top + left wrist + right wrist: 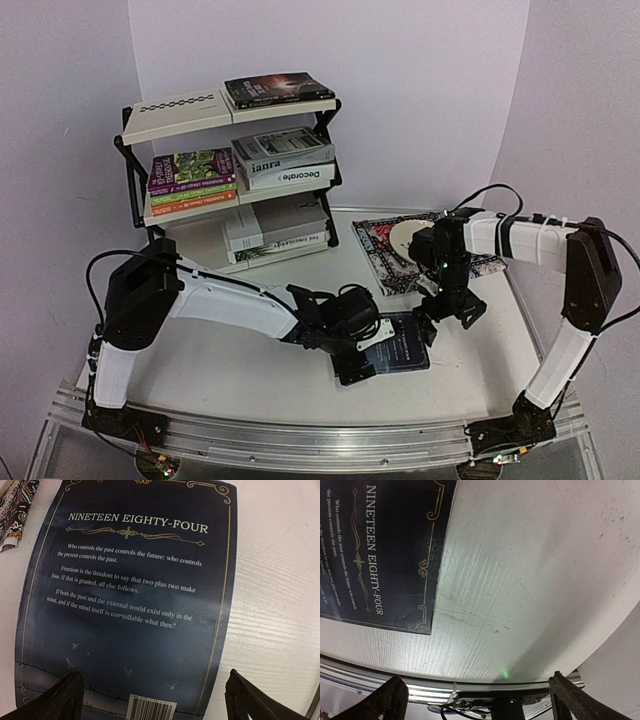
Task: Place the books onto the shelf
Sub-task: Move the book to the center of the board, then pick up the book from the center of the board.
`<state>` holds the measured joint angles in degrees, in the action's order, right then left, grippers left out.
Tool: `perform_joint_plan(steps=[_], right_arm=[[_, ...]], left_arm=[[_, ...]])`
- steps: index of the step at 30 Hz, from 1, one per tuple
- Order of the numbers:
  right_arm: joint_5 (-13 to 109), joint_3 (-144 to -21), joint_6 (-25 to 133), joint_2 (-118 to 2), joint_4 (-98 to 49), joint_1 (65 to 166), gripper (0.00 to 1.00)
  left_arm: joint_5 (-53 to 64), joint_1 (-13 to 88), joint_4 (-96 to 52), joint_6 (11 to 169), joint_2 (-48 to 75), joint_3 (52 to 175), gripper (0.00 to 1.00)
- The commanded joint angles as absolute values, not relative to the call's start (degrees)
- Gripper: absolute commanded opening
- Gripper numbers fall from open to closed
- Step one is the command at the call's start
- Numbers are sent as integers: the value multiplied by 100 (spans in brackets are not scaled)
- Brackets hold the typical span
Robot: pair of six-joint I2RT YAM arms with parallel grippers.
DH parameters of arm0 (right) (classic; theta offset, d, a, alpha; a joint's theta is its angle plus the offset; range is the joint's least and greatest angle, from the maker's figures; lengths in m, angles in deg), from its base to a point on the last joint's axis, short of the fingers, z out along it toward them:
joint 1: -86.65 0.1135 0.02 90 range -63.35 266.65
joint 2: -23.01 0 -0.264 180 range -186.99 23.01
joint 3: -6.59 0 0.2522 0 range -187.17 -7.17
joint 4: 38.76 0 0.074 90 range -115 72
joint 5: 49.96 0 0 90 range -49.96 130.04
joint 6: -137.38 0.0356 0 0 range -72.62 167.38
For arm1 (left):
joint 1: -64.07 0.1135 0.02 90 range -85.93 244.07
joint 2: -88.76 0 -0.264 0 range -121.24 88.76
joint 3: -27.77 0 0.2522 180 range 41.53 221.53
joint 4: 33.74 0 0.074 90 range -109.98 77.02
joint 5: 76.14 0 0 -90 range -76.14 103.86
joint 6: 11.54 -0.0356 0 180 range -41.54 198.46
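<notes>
Left gripper (152, 695), right gripper (480, 692) agape, dark blue book (130, 605), blurb legible wrist-side, shelf (180, 108), seemingly stocked, overhead only

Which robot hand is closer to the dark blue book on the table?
Left. The left gripper hovers right over the dark blue book; the right gripper hangs beside it, over the table.

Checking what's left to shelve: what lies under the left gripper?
A dark blue book, back cover up, flat on the table, below the open left gripper. Anything beneath the book is hidden.
</notes>
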<state>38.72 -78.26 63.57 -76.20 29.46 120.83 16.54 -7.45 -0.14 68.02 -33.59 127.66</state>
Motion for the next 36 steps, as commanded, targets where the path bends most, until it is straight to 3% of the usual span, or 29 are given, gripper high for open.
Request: perform_joint_plan(steps=[1,15,19,21,33,36], right_arm=[[4163,-7592,6328,-7506,3116,12117,98],[4093,-8033,6147,-7984,4189,12123,98],[4082,-8030,6160,-8078,4282,12120,98],[4051,-8016,6145,-8058,4230,12122,98],[4468,-7421,6334,-7449,2714,12068,98],[4365,-7179,6471,-7133,2218,11999,98]], left_arm=[[1835,-705,244,6693,-3255,12782,100],[1905,-709,1338,6215,-3958,13680,99],[2010,-708,1603,6181,-4221,13951,94],[2074,-706,1770,6177,-4345,14098,84],[1953,-709,1966,6537,-4122,14091,2],[1890,-705,1966,6703,-3994,14086,0]])
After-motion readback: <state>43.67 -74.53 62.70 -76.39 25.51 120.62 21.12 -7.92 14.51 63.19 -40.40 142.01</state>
